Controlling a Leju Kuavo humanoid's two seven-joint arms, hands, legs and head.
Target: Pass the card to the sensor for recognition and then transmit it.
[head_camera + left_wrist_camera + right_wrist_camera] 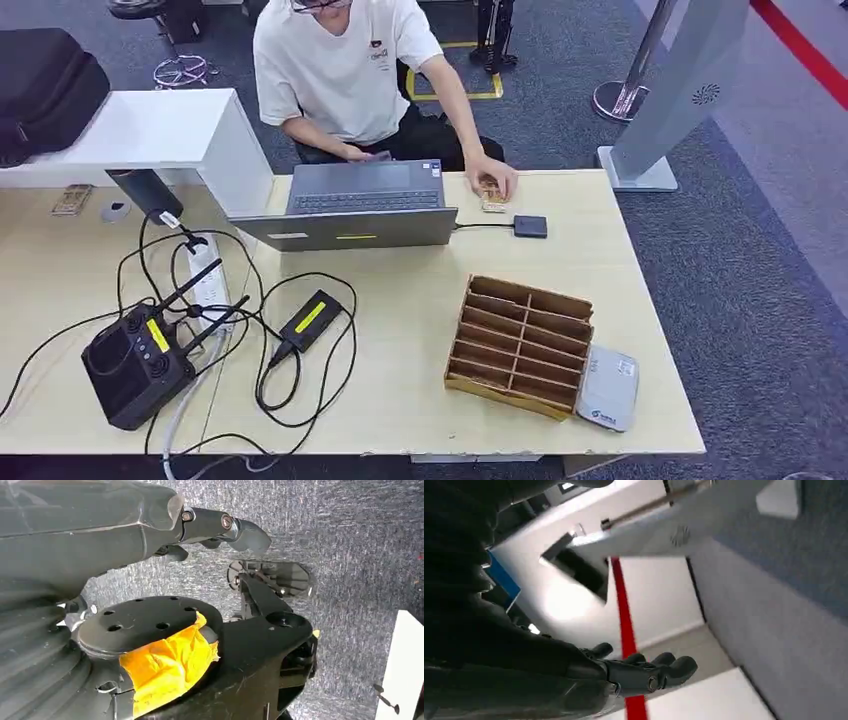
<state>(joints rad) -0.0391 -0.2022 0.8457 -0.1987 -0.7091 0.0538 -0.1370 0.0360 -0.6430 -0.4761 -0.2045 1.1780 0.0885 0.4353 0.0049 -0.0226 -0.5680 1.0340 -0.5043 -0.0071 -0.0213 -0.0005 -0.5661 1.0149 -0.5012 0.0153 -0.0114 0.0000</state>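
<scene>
A tan card [493,199] lies on the far side of the table [420,400], under the fingers of a seated person's hand [492,178]. Just to its right sits a small dark square sensor [530,226], wired to a grey laptop [365,203]. My left hand [220,527] hangs over grey carpet, fingers stretched out and holding nothing. My right hand [644,672] is also away from the table, fingers extended side by side and empty, with a wall and a red stripe behind it.
A cardboard slotted organiser [520,345] stands at the front right beside a white box [608,388]. A black antenna device [138,360], cables and a power strip [208,285] cover the left. Another card [72,199] lies far left. A grey gate post [670,90] stands beyond the table.
</scene>
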